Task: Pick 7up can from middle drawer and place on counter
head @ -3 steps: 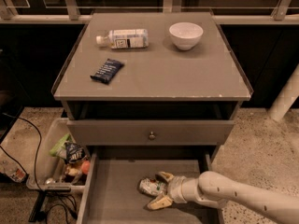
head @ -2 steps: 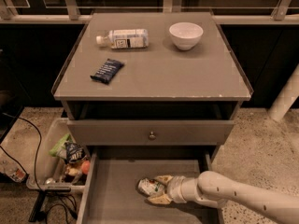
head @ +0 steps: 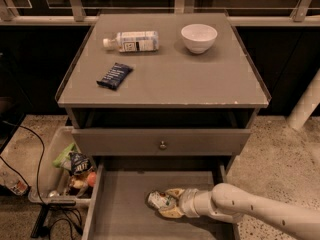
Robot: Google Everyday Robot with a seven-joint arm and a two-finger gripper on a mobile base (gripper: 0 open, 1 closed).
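Where the middle drawer (head: 124, 209) stands open at the bottom of the cabinet, the 7up can (head: 159, 200) lies on its side on the grey floor, roughly midway across the tray and a little toward the front. The claw (head: 168, 203) sits low in the drawer just to the right of the can, at the end of a white arm (head: 250, 211) that comes in from the lower right corner. Its two tan fingers (head: 175, 192) flank the can, one along the far side and one along the near side, and the claw is clenched on the can, whose left end pokes out past the fingertips. The can rests on the drawer floor, not lifted.

Above the open tray sits a shut drawer front (head: 125, 141) with a small round knob (head: 162, 145). Over that, the desk (head: 175, 81) carries three things, well apart from one another: a white-labelled plastic bottle (head: 131, 41) lying on its side at the back left, a white bowl (head: 199, 37) upright at the back right, and a dark blue snack packet (head: 114, 75) flat near the left edge. On the floor to the left of the cabinet stands a pale bin (head: 50, 166) holding mixed packets, with black cables (head: 37, 149) beside it.
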